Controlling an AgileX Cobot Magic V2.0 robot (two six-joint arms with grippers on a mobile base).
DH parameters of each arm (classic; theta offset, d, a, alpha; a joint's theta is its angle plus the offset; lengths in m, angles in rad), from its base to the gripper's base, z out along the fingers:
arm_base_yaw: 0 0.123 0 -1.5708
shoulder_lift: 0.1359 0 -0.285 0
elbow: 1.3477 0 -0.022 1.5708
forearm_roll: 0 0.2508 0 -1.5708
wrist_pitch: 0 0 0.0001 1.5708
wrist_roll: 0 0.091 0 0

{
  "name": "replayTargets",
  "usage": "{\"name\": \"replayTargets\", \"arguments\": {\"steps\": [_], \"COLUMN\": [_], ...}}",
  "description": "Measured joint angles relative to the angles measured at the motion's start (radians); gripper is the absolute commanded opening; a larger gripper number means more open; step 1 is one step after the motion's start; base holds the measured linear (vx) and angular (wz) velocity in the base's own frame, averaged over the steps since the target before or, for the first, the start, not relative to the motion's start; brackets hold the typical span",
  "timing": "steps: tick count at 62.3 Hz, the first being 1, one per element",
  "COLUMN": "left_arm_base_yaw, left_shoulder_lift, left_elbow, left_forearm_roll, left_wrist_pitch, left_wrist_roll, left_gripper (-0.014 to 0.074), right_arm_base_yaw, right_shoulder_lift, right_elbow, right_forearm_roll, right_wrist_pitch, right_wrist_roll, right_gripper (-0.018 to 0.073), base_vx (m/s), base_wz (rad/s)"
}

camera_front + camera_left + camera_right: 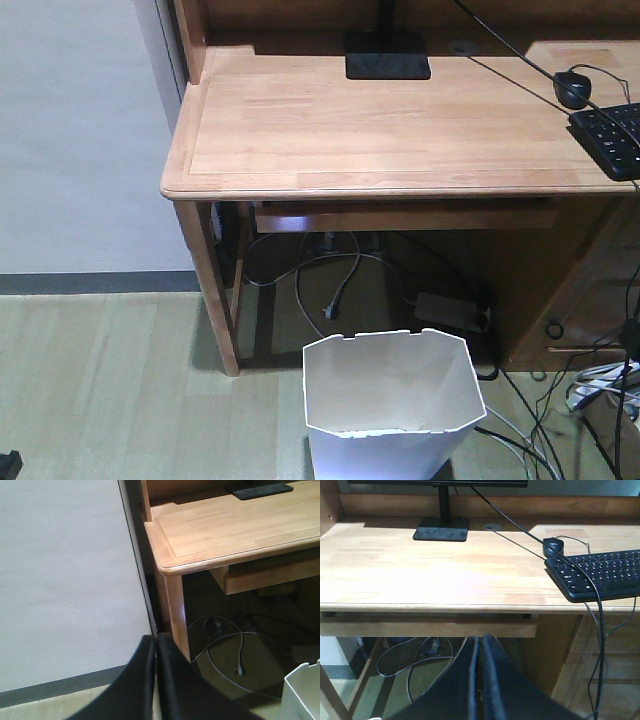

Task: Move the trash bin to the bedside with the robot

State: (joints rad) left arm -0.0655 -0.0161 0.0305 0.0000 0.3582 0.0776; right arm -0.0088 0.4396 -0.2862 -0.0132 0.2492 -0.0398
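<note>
The white trash bin (pixel 392 390) stands on the floor in front of the wooden desk, at the bottom centre of the front view; its notched angular rim faces up and its inside looks empty. One corner of the trash bin (pixel 303 696) shows at the lower right of the left wrist view. My left gripper (pixel 156 639) is shut with nothing between its black fingers, up in the air to the left of the bin, level with the desk leg. My right gripper (pixel 480 640) is also shut and empty, held in front of the desk's underside. The bedside is out of view.
The wooden desk (pixel 400 130) carries a monitor stand (pixel 388 62), a mouse (pixel 573 88) and a black keyboard (pixel 612 135). Loose cables (pixel 335 285) lie under it and more at the right (pixel 600 385). A desk leg (pixel 175 610) and grey wall (pixel 65 580) stand to the left.
</note>
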Motion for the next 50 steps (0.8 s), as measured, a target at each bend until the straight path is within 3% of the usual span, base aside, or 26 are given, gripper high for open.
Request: {"name": "replayTargets", "arguments": {"steps": [26,50], "left_arm_base_yaw": [0.0,0.0], "left_shoulder_lift": [0.0,0.0], "left_elbow": [0.0,0.0], "left_forearm_roll": [0.0,0.0], "left_wrist_pitch": [0.0,0.0], "left_wrist_roll": [0.0,0.0], "left_gripper": [-0.0007,-0.0007], "right_arm_base_yaw": [0.0,0.0], "right_shoulder_lift": [0.0,0.051], "right_elbow": [-0.001,-0.037], "right_forearm_roll": [-0.018,0.07], "right_wrist_pitch": [-0.004,0.057], "right_wrist_roll": [0.0,0.005], "right_gripper": [0.0509,0.0541], "base_vx": [0.0,0.0], "base_wz": [0.0,0.0]}}
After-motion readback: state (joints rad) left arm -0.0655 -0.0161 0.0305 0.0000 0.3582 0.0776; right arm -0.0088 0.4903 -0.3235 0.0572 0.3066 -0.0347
